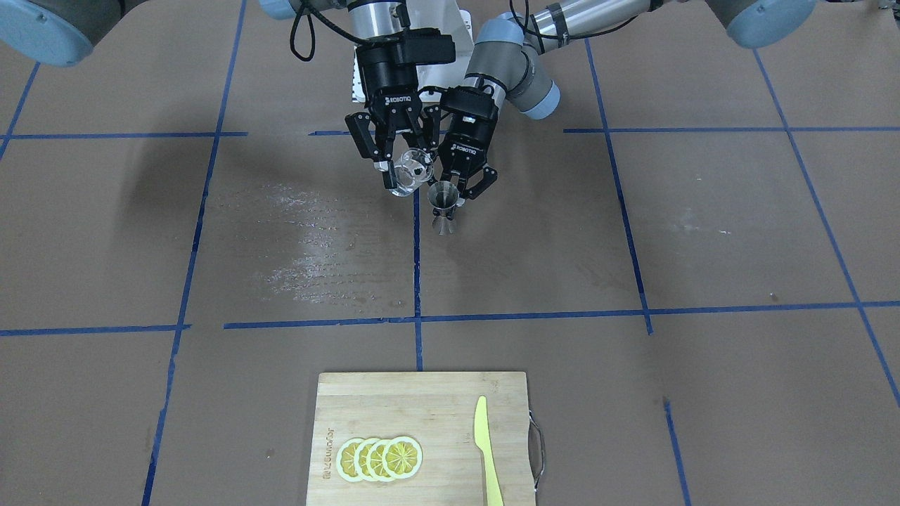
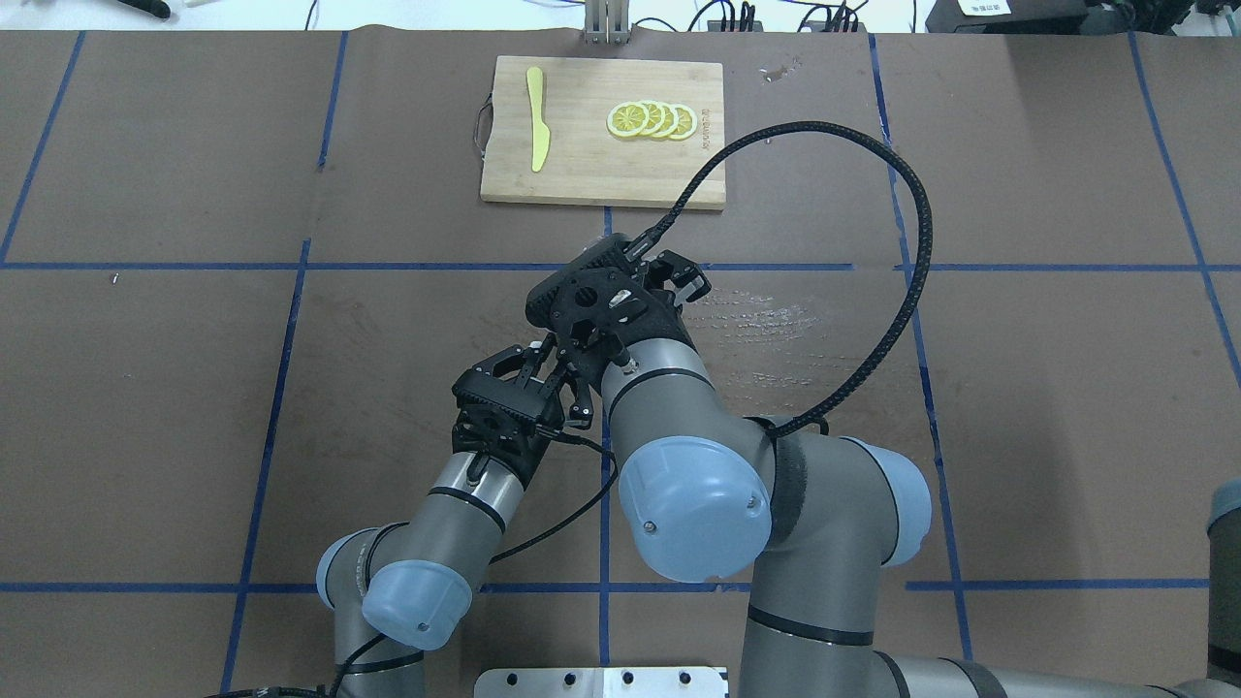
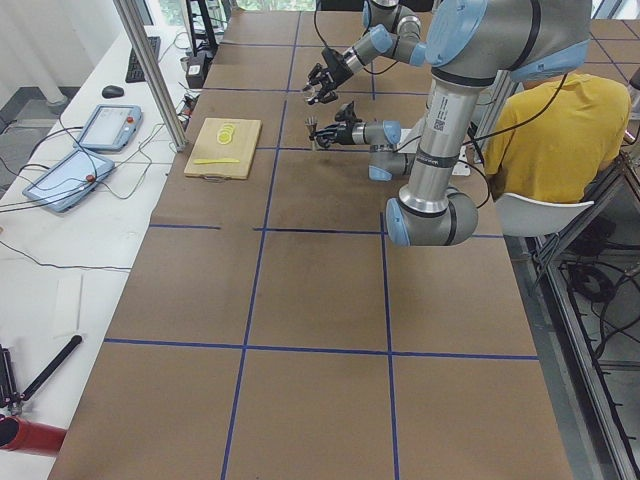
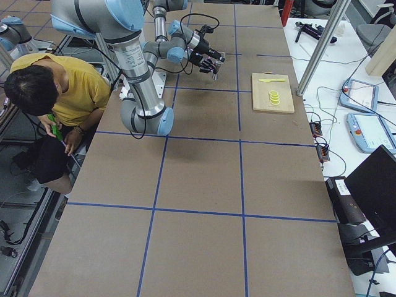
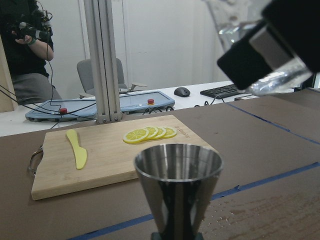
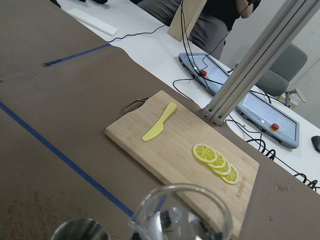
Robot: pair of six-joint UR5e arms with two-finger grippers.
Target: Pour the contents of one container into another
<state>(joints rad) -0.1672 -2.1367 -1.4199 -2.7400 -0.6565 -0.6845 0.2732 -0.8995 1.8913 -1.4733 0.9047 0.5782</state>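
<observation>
Glass cup, tilted, clamped in R hand — its rim just beside mouth of steel jigger; L hand holds it upright.

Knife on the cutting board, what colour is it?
The knife is pale yellow-green, clearest in the exterior front-facing view.
</observation>
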